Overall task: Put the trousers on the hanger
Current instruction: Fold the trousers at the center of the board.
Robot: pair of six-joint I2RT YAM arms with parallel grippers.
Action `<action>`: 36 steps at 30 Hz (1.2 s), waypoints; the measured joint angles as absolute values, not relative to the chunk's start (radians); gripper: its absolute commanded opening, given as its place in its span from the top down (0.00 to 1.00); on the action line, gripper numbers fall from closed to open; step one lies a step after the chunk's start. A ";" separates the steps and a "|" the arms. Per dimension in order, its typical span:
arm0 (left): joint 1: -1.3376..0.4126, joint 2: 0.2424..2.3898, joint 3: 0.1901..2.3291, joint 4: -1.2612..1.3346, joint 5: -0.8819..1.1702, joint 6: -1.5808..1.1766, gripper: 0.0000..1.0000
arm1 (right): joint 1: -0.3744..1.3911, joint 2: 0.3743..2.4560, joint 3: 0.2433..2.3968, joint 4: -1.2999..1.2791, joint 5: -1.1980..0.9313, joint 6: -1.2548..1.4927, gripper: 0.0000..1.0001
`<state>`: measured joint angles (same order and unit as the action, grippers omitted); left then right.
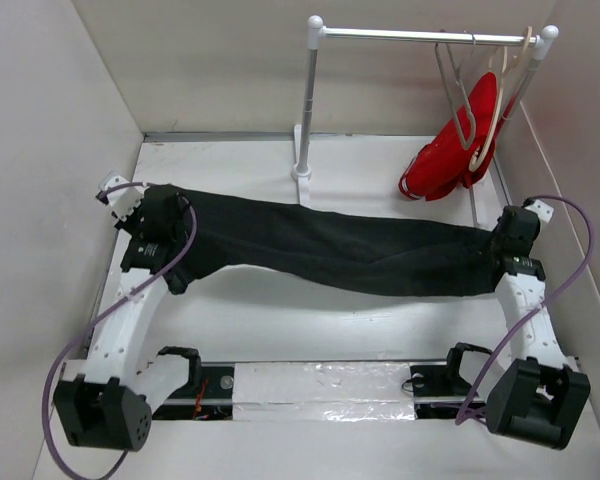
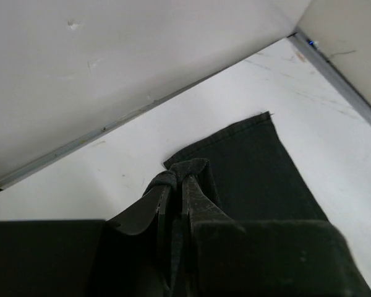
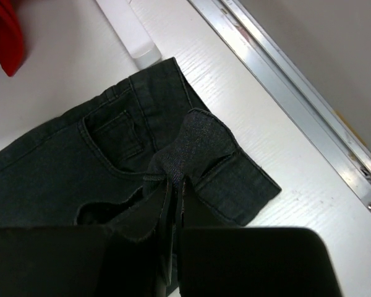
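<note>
1. Top external view: the trousers point(image 1: 330, 245) lie stretched across the middle of the tabletop point(image 1: 310, 325), from centre left to centre right of the frame.
2. The left tool point(image 1: 140, 205) is clenched on the trousers at their left end. The left wrist view shows its fingers point(image 2: 154, 207) pinching a bunched fold of dark cloth, with the leg hem flat on the tabletop just beyond.
3. The right tool point(image 1: 510, 228) is clamped on the waist end. In the right wrist view its fingers point(image 3: 164, 198) grip a raised fold of waistband beside a front pocket.
4. At upper right the hanger point(image 1: 448, 80) hangs from a rail point(image 1: 420, 36). Just beside it, a beige hanger point(image 1: 508, 85) carries a red garment point(image 1: 450, 160), whose lower edge droops close to the trousers' far edge.
5. A white post point(image 1: 305, 110) holding up the rail stands on the tabletop just behind the trousers' middle.
6. Walls point(image 1: 60, 150) close in on the left, back and right, and both tools sit near the side walls.
7. Bare tabletop lies between the trousers and the arm bases at the bottom of the frame.
</note>
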<state>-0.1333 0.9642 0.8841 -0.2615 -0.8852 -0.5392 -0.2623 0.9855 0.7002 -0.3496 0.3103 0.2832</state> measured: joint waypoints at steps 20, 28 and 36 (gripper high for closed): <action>-0.033 1.657 1.257 -0.088 -0.748 -0.445 1.00 | -0.279 1.481 1.036 -0.231 0.203 0.212 1.00; -0.011 1.873 1.402 -0.047 -0.682 -0.395 0.99 | -0.282 1.681 1.134 -0.208 0.170 0.212 0.94; 0.000 1.996 1.551 0.036 -0.588 -0.324 0.55 | -0.289 1.720 1.153 -0.141 0.165 0.210 0.20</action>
<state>0.0002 1.9961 1.5513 0.0360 -0.5884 -0.3241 -0.2890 1.7195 1.1526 -0.1406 0.1650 0.2096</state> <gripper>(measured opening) 0.390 0.780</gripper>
